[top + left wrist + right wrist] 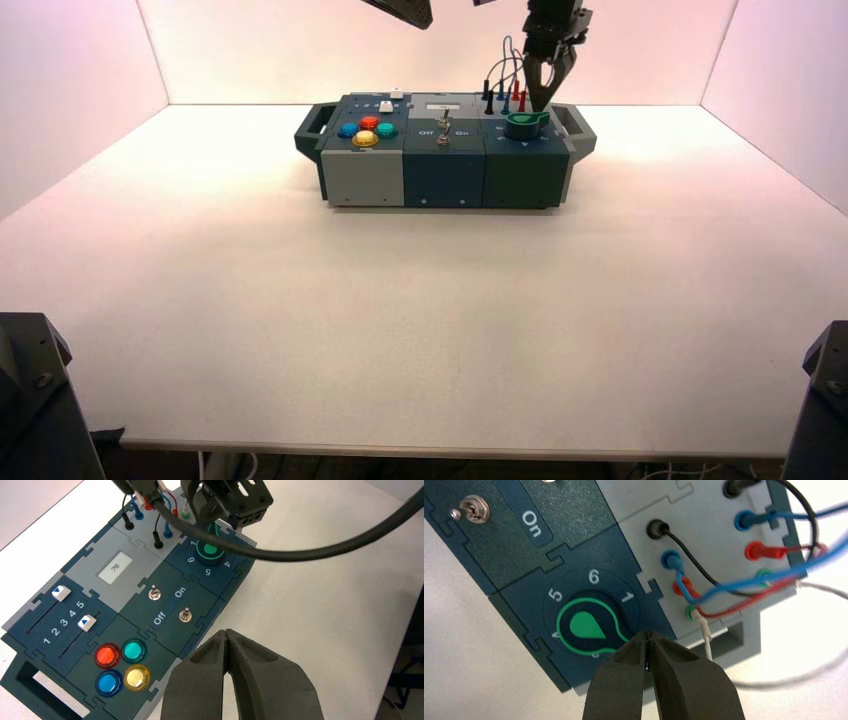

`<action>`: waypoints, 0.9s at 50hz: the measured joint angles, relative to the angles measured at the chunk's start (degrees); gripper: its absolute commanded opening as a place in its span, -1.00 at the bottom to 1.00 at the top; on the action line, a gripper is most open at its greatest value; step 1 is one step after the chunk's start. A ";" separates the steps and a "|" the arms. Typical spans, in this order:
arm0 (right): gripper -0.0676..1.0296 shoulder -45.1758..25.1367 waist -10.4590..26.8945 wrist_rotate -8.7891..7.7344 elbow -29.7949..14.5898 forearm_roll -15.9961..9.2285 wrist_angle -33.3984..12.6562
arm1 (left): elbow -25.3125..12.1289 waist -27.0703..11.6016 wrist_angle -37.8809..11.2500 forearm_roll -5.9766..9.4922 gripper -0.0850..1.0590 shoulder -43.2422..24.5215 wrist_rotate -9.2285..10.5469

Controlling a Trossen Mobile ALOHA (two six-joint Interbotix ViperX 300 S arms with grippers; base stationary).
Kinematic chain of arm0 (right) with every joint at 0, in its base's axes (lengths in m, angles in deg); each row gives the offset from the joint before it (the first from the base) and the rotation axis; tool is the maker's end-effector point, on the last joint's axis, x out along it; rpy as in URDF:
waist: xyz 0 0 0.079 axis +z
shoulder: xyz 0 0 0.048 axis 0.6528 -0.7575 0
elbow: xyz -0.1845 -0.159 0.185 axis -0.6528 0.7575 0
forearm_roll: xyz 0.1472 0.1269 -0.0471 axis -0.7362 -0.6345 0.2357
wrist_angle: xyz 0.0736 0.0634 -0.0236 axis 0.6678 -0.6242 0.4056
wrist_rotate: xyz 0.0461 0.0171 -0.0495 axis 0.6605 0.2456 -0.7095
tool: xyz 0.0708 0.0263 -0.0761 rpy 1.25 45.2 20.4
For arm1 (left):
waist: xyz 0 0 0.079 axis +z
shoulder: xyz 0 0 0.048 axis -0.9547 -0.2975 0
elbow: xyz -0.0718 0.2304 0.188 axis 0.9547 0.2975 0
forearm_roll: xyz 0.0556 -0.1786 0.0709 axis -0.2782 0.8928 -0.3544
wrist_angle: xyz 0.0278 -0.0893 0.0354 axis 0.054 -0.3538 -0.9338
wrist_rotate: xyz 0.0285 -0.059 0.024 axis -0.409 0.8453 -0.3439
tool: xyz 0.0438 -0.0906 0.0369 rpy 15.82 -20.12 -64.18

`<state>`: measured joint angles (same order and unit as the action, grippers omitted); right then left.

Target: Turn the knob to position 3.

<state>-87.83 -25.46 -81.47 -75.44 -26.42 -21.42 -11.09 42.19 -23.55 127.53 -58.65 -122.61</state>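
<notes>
We see 2 black arms: our right gripper (549,68) carries a thick black cable (320,547); jaws dark, wedge-shaped.

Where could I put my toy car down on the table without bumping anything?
The wide bare stretch of white table in front of the box is free, and so are the strips beside its two end handles. Avoid the box's right end: the right gripper hangs closed by the knob, next to the wires.

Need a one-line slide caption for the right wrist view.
Right gripper, fingers shut, beside the green knob near the box's wired corner.
</notes>
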 measured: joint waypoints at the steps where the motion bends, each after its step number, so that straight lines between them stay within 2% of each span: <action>1: -0.92 0.09 -0.09 0.00 0.09 0.00 -0.09 | 0.00 0.00 0.00 0.09 -0.90 0.09 0.00; 16: -0.92 0.88 -0.79 0.09 1.49 0.09 -0.97 | 0.00 0.00 0.00 0.00 -0.90 0.26 -0.09; 26: -0.92 1.23 -0.88 0.00 2.64 0.00 3.25 | 0.09 0.00 0.00 0.09 -0.90 0.62 0.00; 45: -0.92 1.23 -0.79 0.09 2.64 -0.26 5.45 | 0.18 0.09 0.00 0.09 -0.90 0.70 -0.18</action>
<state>-86.59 -26.25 -81.38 -72.80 -26.69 -15.97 -10.92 42.28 -23.55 127.62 -57.95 -122.79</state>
